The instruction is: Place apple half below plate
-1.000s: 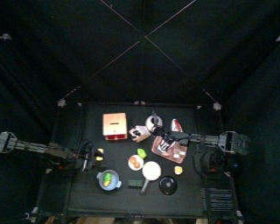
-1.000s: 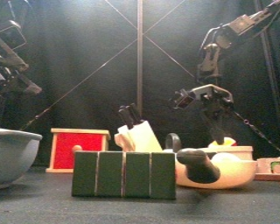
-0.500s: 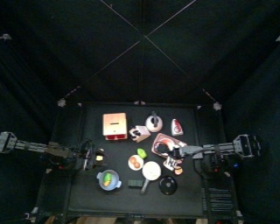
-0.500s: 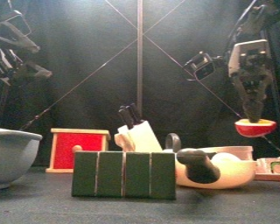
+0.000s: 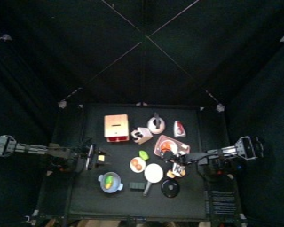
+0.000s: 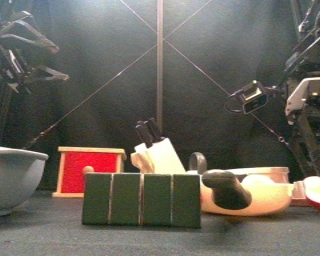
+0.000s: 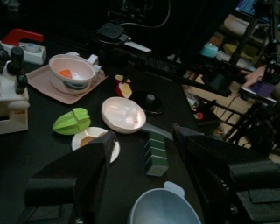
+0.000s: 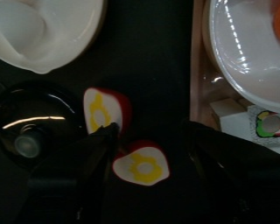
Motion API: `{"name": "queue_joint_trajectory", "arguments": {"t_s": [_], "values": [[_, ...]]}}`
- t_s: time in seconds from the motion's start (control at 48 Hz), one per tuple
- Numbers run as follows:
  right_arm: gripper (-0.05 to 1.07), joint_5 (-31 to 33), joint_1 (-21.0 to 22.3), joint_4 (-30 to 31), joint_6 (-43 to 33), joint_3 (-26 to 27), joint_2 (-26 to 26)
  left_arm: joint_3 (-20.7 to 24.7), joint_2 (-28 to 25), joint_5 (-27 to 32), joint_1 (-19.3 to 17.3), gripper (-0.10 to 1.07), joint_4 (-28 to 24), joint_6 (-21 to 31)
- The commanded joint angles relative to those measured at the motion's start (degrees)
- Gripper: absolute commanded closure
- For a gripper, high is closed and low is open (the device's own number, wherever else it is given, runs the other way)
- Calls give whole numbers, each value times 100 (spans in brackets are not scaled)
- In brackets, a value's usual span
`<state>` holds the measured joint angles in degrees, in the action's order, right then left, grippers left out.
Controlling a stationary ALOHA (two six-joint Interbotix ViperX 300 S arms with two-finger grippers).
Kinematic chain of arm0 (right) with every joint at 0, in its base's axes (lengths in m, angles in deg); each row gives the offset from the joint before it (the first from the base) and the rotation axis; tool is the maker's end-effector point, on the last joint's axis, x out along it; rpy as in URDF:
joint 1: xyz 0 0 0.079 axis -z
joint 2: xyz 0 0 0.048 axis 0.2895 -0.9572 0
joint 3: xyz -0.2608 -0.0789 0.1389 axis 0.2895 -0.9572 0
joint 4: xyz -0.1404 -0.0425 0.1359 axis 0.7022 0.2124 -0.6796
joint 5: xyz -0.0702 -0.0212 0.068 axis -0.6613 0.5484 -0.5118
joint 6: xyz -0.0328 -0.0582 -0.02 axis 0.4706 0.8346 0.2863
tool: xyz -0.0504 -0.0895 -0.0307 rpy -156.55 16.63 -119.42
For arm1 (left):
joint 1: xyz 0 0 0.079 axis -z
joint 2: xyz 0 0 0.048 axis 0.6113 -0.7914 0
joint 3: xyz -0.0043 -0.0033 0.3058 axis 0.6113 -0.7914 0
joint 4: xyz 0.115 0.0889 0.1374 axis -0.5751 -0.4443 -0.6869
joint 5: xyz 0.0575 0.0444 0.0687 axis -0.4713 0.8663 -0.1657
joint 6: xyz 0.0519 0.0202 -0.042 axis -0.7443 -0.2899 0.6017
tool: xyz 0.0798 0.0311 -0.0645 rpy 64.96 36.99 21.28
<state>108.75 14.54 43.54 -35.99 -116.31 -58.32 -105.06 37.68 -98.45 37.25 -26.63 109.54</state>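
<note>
My right gripper (image 8: 149, 150) is low over the table, its jaws on either side of a red apple half (image 8: 143, 165) with a yellow cut face. In the front view the apple half (image 6: 318, 188) rests on the table at the far right, under the right gripper (image 6: 315, 160). A second apple half (image 8: 105, 109) lies on the table close by. The white pot (image 8: 241, 66) with something orange in it is beside them, on a pink mat. My left gripper (image 7: 154, 188) is open and empty at the table's left side.
A white bowl (image 8: 38, 26) and a black lid (image 8: 31, 127) lie close to the apple halves. A small sushi piece (image 8: 265, 123) sits by the pot. Green blocks (image 6: 141, 199), a red box (image 6: 89, 168), a knife block (image 6: 156, 155) and a grey bowl (image 6: 9, 175) fill the middle and left.
My right gripper has come down a little and toward the table's front with the apple half. The left arm has barely moved.
</note>
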Motion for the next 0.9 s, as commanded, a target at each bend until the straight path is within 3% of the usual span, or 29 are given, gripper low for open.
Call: {"name": "queue_joint_trajectory", "arguments": {"t_s": [0.0,0.146,0.417,0.688,0.875], "values": [[8,-26,-35,88,-9,9,62,158,-9,-53,-44,7,114,-9],[8,97,-35,264,9,44,141,158,-9,-185,-176,7,220,0],[8,149,-35,589,-18,185,369,-35,-88,-1063,-642,7,571,-35],[8,26,88,721,-9,211,422,0,-422,-1151,-905,7,589,-44],[8,-571,325,492,-26,70,536,18,-633,-1195,-932,7,475,-123]]}}
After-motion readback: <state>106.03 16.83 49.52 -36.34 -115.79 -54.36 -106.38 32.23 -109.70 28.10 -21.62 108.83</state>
